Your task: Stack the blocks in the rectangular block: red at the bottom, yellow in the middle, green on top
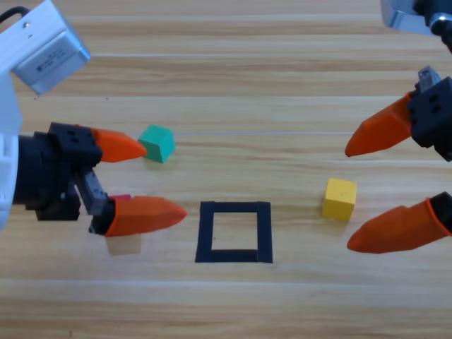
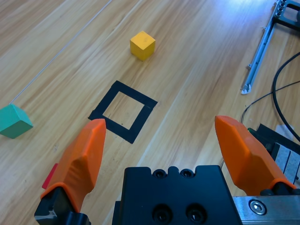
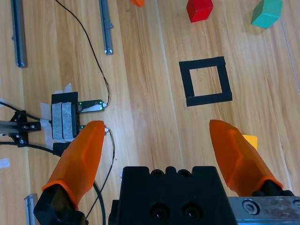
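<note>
- Three cubes on the wooden tabletop (image 1: 282, 92), none stacked, none inside the tape square.
- Black tape square (image 1: 234, 232) sits low centre in the high view, bare wood inside.
- Green cube (image 1: 157, 143) lies up-left of the square, just beside the upper finger of the left end effector (image 1: 166, 180); touching or not, cannot tell.
- Red cube (image 1: 121, 198) is mostly hidden under the lower finger of the left end effector in the high view; only a sliver shows. In the left wrist view it peeks out beside the left-hand finger as a red edge (image 2: 49, 176), outside the gap between the fingers.
- Yellow cube (image 1: 340, 198) lies right of the square, apart from it, roughly between the two fingers of the right end effector (image 1: 347, 198) and just ahead of the tips.
- Left end effector: released, fingers spread wide, grasping nothing, pointed toward the square from the left.
- Right end effector: released, fingers wide apart, nothing held, at the right edge pointing left.
- Right wrist view shows a corner of the yellow cube (image 3: 249, 140) by its right-hand finger, with cables (image 3: 96, 65) and metal rails (image 3: 106, 26) off to the side.
</note>
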